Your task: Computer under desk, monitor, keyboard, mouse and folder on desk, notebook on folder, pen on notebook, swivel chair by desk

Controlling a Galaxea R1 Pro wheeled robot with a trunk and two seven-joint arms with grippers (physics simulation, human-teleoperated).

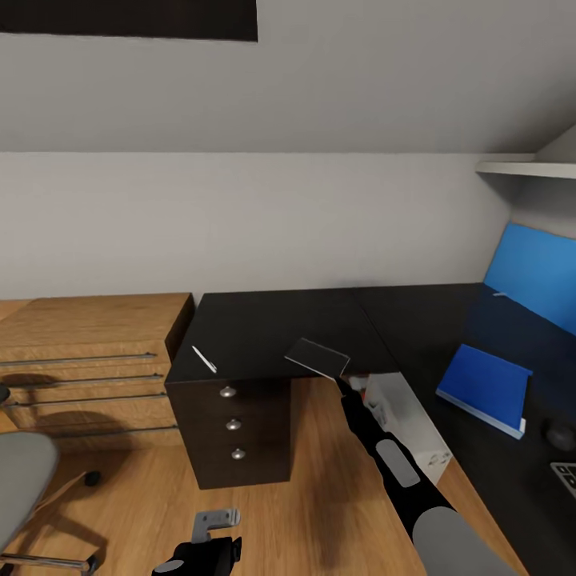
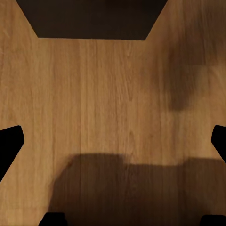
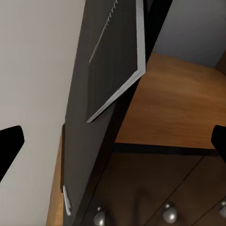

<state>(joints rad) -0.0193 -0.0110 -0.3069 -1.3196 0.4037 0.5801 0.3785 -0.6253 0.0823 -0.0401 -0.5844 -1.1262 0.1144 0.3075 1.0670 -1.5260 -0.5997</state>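
A thin dark notebook with white page edges lies at the front edge of the black desk, one corner overhanging. My right gripper hovers just short of that corner, open and holding nothing. A white pen rests on the desk above the drawers. On the desk's right wing lie the blue folder, the mouse and a corner of the keyboard. The grey computer stands under the desk. My left gripper hangs open over the floor.
The grey swivel chair stands at the far left on the wood floor. A low light-wood cabinet adjoins the desk's dark drawers. A blue back panel and a white shelf are at the right.
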